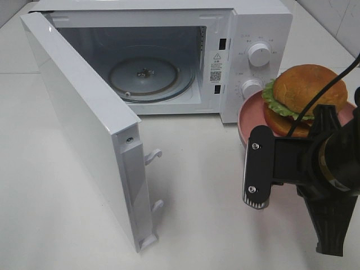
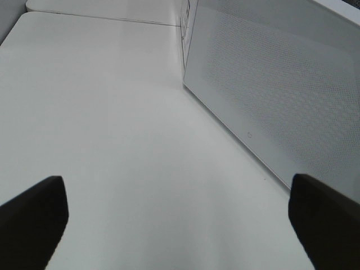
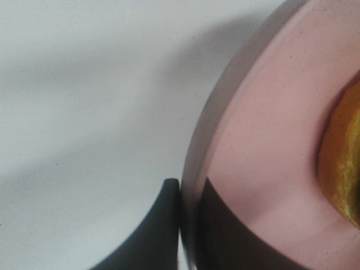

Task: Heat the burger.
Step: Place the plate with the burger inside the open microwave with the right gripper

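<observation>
Exterior high: burger bun-up on plate; right pincer clamps plate.

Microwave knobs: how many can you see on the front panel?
2, both on the microwave's right-hand panel: upper knob in full view, lower knob directly below it, beside the burger. The plate may hide anything lower.

No word or number is legible. On the microwave, front frame right of the cavity, upper centre of the exterior view: a warning-triangle label with unreadable fine print, and a QR code below it. Markings ring the upper knob and lower knob, all too small to read.
</observation>
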